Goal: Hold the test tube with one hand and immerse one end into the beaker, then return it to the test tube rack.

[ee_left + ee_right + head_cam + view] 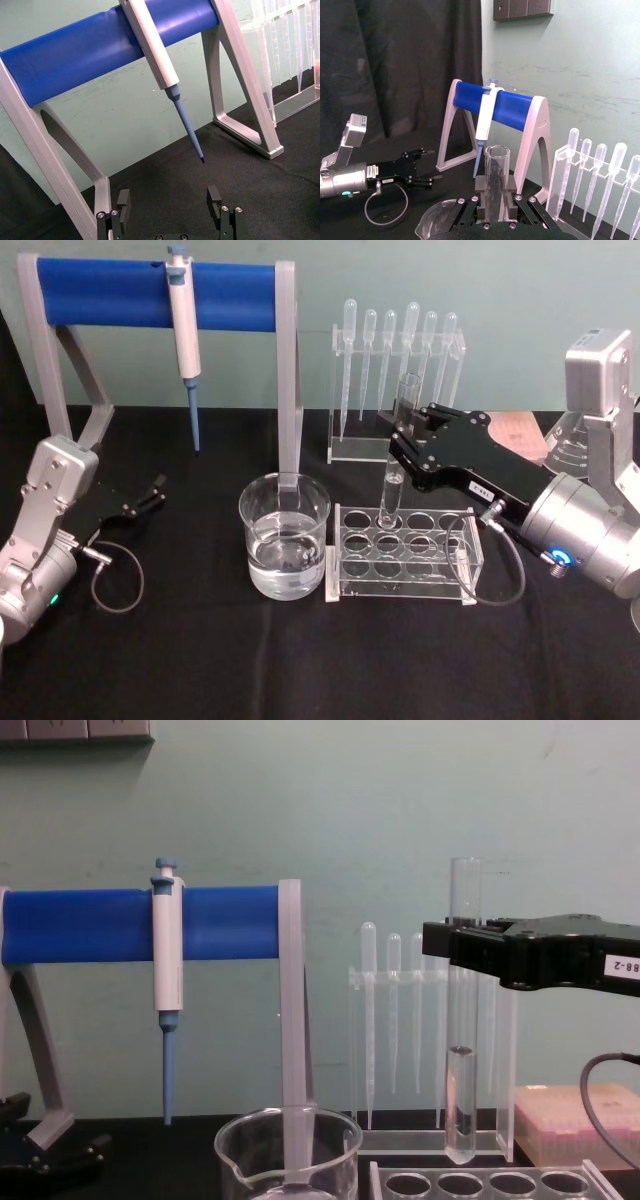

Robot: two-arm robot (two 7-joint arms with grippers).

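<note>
**Tube in the right hand, hanging over the rack**

Your right gripper (403, 440) is clamped on the test tube (461, 1090) near its upper end. It holds the tube upright over the back row of the test tube rack (400, 587). The left gripper (152, 492) sits well left of the rack, past the beaker (262, 540), fingers spread and empty. Leave it parked.

Rack: every well you can see is bare. The tube's round bottom hangs just above the top plate, not in a well.

Beaker: just beside the rack's left end. It holds clear liquid (285, 570), level well below the rim.

Tube: open end up, with a short column of clear liquid in its lower part.

My read on the step: the tube is either outbound to the beaker or about to be reseated, and this moment alone won't settle which. If the dip isn't done, carry the tube left off the rack, centre it over the beaker, and lower the closed end in without tapping the rim. If it is done, line up a well and lower straight.
</note>
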